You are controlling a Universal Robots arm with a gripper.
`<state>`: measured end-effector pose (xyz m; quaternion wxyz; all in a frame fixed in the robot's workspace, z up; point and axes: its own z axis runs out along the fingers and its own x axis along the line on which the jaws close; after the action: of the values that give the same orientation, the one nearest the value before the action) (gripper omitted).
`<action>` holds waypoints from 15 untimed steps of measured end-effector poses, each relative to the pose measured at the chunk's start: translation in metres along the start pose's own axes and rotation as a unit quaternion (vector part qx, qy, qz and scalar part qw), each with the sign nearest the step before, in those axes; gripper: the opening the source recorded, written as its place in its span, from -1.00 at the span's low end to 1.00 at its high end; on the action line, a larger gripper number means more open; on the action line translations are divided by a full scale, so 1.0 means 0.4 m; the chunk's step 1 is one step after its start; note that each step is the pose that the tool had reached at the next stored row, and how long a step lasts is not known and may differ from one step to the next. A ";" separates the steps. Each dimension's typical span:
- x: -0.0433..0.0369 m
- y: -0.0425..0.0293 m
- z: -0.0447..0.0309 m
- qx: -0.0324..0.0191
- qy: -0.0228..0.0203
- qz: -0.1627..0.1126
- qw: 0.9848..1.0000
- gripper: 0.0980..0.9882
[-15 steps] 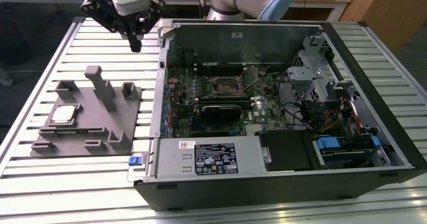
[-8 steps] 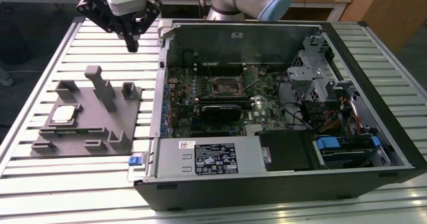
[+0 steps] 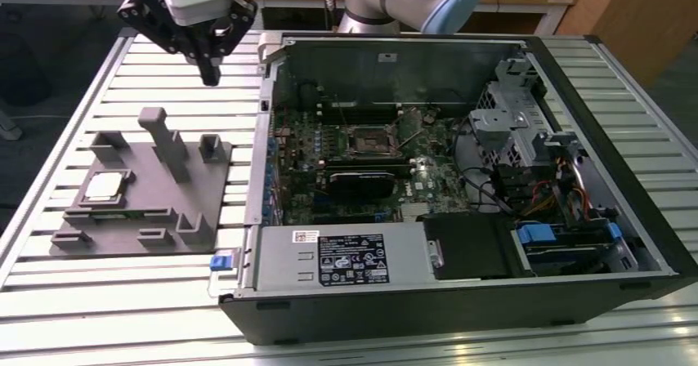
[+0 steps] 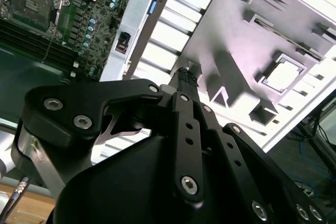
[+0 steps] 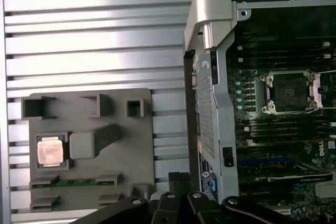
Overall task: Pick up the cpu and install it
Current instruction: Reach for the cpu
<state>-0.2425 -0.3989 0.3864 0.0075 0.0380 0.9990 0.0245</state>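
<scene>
The gripper (image 5: 178,178) hangs well above the grey fixture (image 5: 121,129), jaws closed on nothing, apart from the cpu (image 5: 51,150). The cpu lies flat, metal top up, in a square pocket of the fixture, probably to keep it located for pickup. In the open case (image 5: 207,14) beside the fixture, the socket (image 5: 289,92) looks empty.
</scene>
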 end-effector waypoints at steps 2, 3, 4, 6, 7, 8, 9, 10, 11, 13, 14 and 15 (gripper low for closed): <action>0.004 0.000 0.000 0.000 0.000 0.000 1.000 -0.98; 0.006 0.000 0.000 0.000 0.000 0.000 1.000 -0.98; 0.008 -0.001 0.000 0.000 0.000 0.000 1.000 -0.98; 0.013 -0.001 0.000 0.000 0.000 0.000 1.000 -0.98; 0.015 -0.001 0.000 0.000 0.000 0.000 1.000 -0.98; 0.017 -0.001 0.000 0.000 0.000 0.000 1.000 -0.98; 0.019 -0.001 0.000 0.000 0.000 0.000 1.000 -0.98; 0.021 -0.002 0.000 0.000 0.000 0.000 1.000 -0.98; 0.023 -0.002 0.001 0.000 0.000 0.000 1.000 -0.98; 0.028 -0.002 0.001 0.000 0.000 0.000 1.000 -0.98; 0.030 -0.002 0.001 0.000 0.000 0.000 1.000 -0.98; 0.031 -0.002 0.001 0.000 0.000 0.000 1.000 -0.98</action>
<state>-0.2551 -0.3989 0.3859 0.0074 0.0380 0.9989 0.0245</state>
